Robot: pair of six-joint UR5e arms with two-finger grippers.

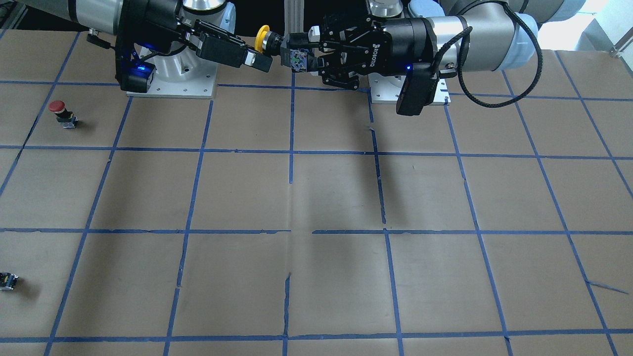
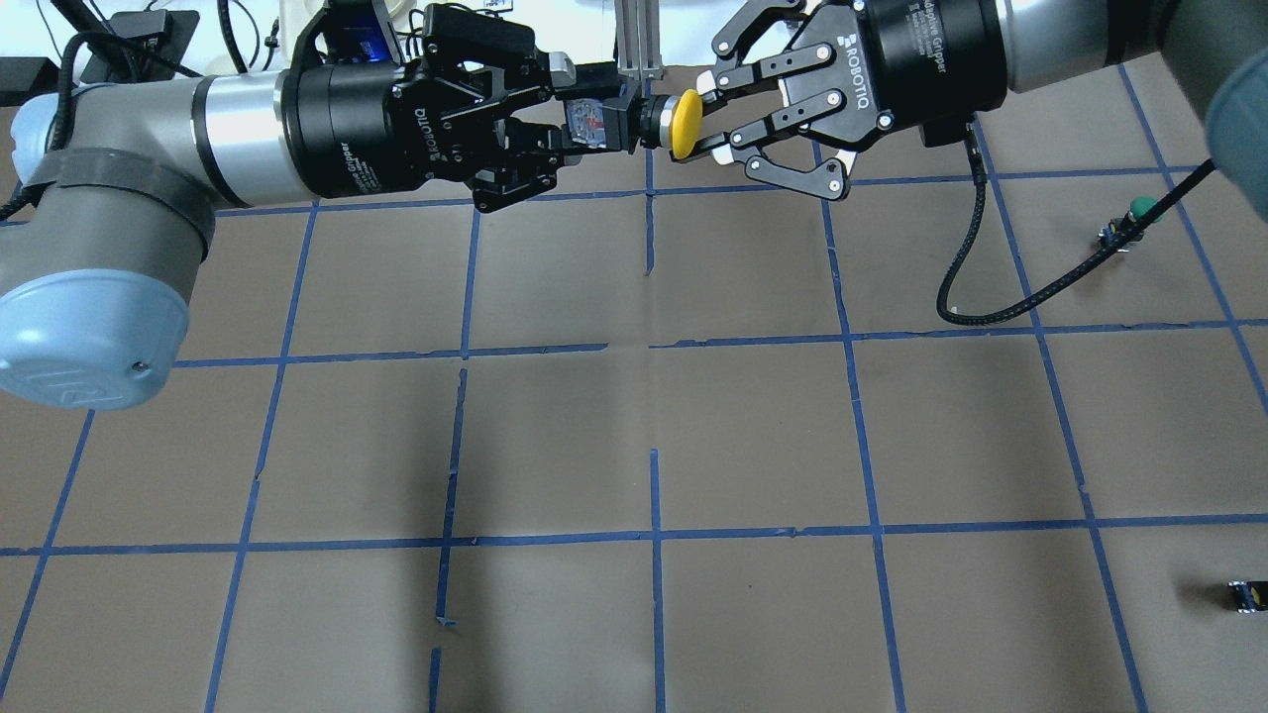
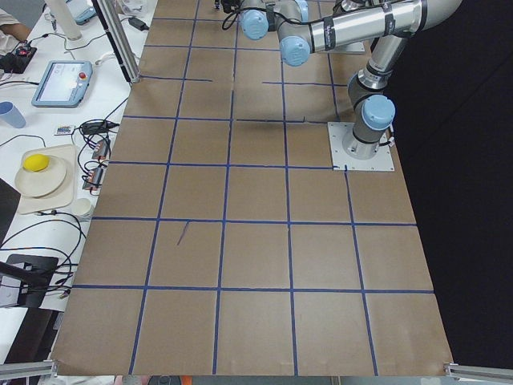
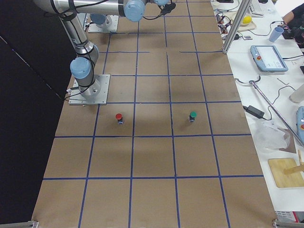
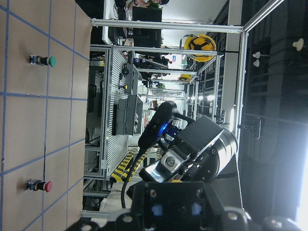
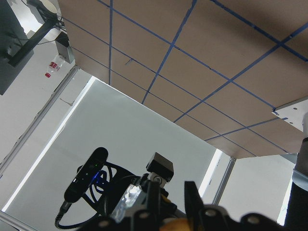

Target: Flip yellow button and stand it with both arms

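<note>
The yellow button is held in the air between both arms, lying sideways above the table's middle. Its yellow cap points at the right arm, and also shows in the front view. My left gripper is shut on the button's black and grey block body. My right gripper is open, with one jaw on each side of the cap and close to its rim. In the front view the right gripper comes in from the view's left.
A red-capped button stands on the table on the robot's right side. A green-capped button stands further out on that side. The red-capped button's body shows at the top view's right edge, its cap cut off. Blue tape lines grid the brown table.
</note>
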